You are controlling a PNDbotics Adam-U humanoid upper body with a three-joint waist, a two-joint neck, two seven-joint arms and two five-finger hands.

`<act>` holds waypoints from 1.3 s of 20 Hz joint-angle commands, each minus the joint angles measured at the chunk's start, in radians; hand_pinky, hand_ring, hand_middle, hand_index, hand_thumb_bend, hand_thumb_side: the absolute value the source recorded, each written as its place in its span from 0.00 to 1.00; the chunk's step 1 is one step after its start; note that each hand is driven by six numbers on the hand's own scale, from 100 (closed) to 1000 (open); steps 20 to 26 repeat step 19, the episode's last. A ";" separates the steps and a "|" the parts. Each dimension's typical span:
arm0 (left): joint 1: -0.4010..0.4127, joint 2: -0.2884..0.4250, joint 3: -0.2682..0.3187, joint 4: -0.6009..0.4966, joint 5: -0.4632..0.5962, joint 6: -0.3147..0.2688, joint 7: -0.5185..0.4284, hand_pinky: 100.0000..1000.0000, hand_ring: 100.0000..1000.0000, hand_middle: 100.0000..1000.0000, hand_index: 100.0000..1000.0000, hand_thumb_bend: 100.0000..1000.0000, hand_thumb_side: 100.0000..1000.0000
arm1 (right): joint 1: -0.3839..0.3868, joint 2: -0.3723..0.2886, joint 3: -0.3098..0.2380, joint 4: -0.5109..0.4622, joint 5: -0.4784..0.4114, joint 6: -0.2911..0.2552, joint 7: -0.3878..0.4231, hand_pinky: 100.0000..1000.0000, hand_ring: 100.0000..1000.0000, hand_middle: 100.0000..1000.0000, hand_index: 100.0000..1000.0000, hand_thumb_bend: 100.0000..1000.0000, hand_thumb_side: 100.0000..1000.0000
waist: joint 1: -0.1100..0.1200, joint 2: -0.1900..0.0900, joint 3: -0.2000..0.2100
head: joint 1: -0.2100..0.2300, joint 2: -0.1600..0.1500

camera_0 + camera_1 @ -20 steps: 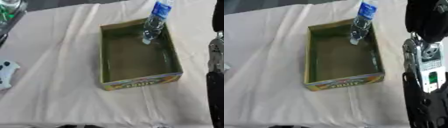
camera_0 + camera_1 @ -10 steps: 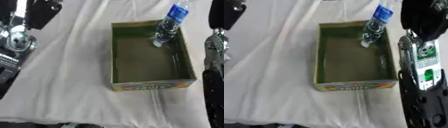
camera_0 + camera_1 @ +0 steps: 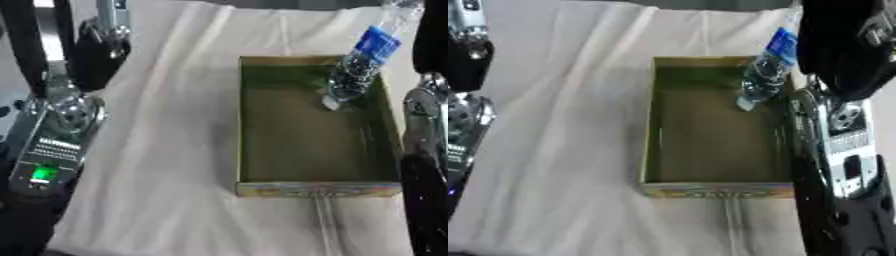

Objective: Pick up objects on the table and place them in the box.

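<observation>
Hands not showing in either view, only arm segments at the left and right frame edges, so grip unknown. Bottle [image 3: 359,65] is leaning cap-down in the box [image 3: 254,125], upper right corner, long axis tilting up-right, nearer the right arm [image 3: 842,150].

hands: neither visible, only arm segments at left/right frame edges | right arm [image 3: 837,150]: covers box [image 3: 710,190] right wall | bottle [image 3: 360,65]: base end cut by top edge, label text blurred | box front print: unreadable | tablecloth [image 3: 175,150]: hides table edges
</observation>
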 commanded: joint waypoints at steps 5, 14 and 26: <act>0.003 -0.024 -0.008 -0.017 -0.025 -0.007 0.026 0.79 0.83 1.00 0.96 0.07 1.00 | -0.018 0.004 0.003 -0.019 0.013 -0.011 -0.001 0.79 0.96 0.90 0.93 0.00 1.00 | -0.008 -0.009 0.000 | 0.017 -0.034; 0.013 -0.033 -0.012 -0.017 -0.027 -0.010 0.022 0.78 0.82 1.00 0.95 0.06 1.00 | -0.017 0.006 0.003 -0.022 0.010 -0.013 -0.002 0.79 0.96 0.90 0.93 0.00 1.00 | -0.009 -0.009 -0.002 | 0.017 -0.033; 0.015 -0.036 -0.012 -0.017 -0.027 -0.017 0.022 0.78 0.82 1.00 0.95 0.06 1.00 | -0.017 0.007 0.004 -0.026 0.005 -0.011 0.000 0.78 0.96 0.90 0.93 0.00 1.00 | -0.007 -0.011 -0.001 | 0.016 -0.031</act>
